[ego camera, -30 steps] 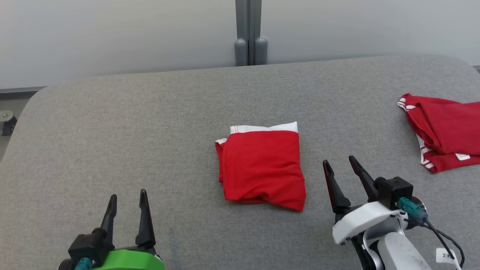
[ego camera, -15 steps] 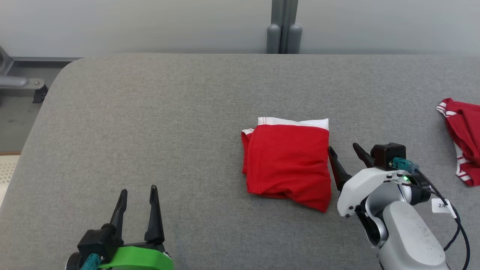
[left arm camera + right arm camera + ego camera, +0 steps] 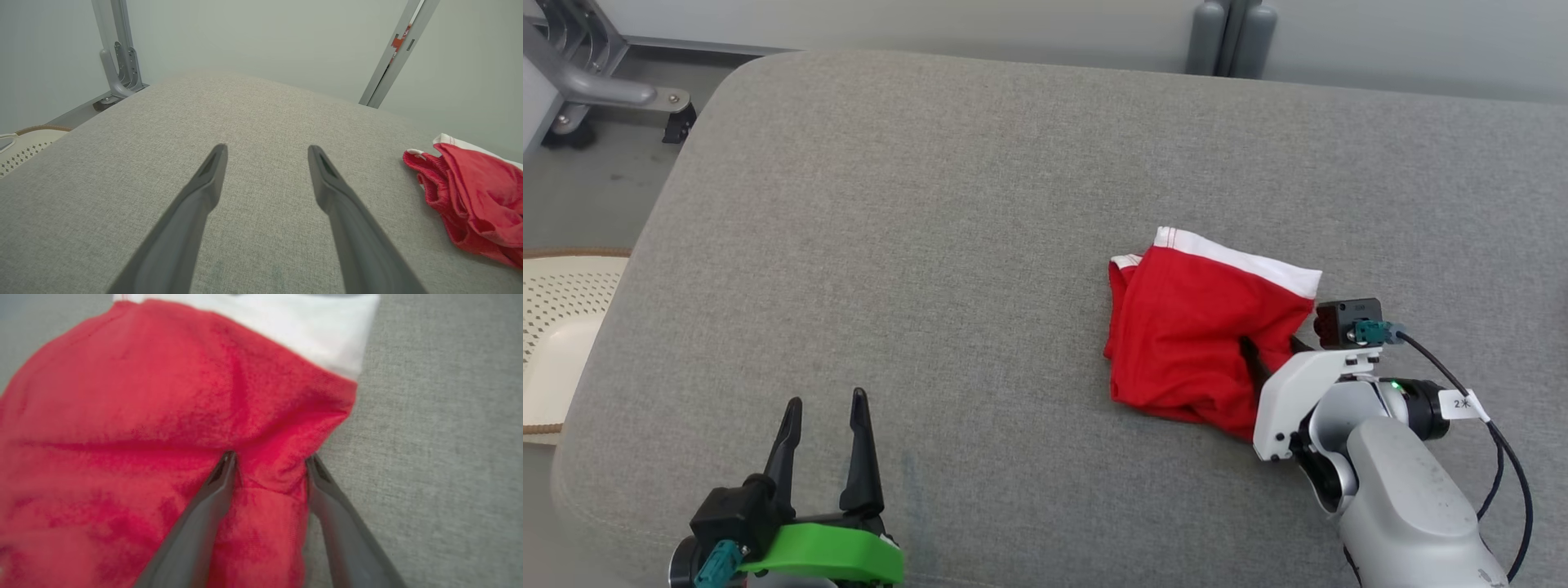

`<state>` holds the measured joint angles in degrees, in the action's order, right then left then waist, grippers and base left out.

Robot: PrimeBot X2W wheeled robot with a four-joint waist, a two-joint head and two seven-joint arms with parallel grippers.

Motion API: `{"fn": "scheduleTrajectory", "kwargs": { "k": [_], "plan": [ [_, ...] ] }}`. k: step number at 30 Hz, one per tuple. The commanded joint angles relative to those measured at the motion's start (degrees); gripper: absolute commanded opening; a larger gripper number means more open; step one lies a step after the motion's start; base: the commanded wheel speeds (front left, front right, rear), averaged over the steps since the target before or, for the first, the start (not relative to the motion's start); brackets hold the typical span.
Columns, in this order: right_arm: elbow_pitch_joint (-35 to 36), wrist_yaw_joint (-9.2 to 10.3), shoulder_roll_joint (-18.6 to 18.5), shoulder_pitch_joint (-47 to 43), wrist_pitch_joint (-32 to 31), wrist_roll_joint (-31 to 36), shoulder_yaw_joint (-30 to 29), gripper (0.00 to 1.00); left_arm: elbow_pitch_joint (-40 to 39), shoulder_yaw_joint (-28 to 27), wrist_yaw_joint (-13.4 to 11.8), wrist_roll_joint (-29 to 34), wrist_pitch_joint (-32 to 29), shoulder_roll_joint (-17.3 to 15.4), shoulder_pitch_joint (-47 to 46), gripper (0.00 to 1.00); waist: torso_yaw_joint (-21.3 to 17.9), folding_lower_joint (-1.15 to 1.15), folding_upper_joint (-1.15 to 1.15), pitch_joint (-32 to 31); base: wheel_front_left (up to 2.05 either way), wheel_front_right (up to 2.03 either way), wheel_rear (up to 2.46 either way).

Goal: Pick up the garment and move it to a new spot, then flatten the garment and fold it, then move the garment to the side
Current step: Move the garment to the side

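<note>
Seeing my right gripper (image 3: pixel 270 456) straddling a fold of the red shorts (image 3: pixel 163 396), can't tell if it's actually pinching, left gripper (image 3: pixel 825 398) just spread wide.

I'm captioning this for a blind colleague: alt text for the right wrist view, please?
The right gripper sets its two dark fingers astride a raised fold at the edge of a red garment with a white band. The garment lies on a grey fabric surface.
</note>
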<state>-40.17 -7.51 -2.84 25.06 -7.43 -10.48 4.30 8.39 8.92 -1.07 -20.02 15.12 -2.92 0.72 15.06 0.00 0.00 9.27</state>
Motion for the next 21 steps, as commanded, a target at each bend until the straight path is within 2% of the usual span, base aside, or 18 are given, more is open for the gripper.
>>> {"fn": "scheduleTrajectory", "kwargs": {
  "k": [1, 5, 9, 15, 21],
  "plan": [
    [-0.6, 0.05, -0.1, 0.8, 0.5, -0.3, 0.5, 0.00, -0.1, 0.0, -0.1, 0.5, 0.0, 0.0, -1.1, 1.00, -0.3, 0.00, 0.00, 0.6, 0.00, 0.00, 0.00],
    [-0.3, 0.06, -0.7, 2.8, 2.6, -0.3, 1.6, 0.00, -0.6, 0.4, 0.2, 1.3, 0.0, 0.0, -1.5, 1.00, -3.0, 0.00, 0.00, 1.1, 0.00, 0.00, 0.00],
    [0.7, 0.07, -2.0, 4.3, 4.1, -0.1, 2.6, 0.00, -1.4, 0.9, 0.5, 2.0, 0.0, 0.0, -2.3, 1.00, -7.6, 0.00, 0.00, 2.2, 0.00, 0.00, 0.00],
    [3.2, 0.07, -3.8, 5.3, 5.7, -0.4, 2.9, 0.00, -2.2, 1.2, 1.4, 4.0, 0.0, -0.1, -4.2, 1.00, -16.9, 0.00, 0.00, 5.1, 0.00, 0.00, 0.00],
    [6.0, 0.07, -4.2, 5.7, 7.3, -0.8, 2.3, 0.00, -3.0, 1.7, 2.1, 5.8, 0.0, -1.4, -6.6, 1.00, -26.7, 0.00, 0.00, 8.9, 0.00, 0.00, 0.00]
  ]
}}
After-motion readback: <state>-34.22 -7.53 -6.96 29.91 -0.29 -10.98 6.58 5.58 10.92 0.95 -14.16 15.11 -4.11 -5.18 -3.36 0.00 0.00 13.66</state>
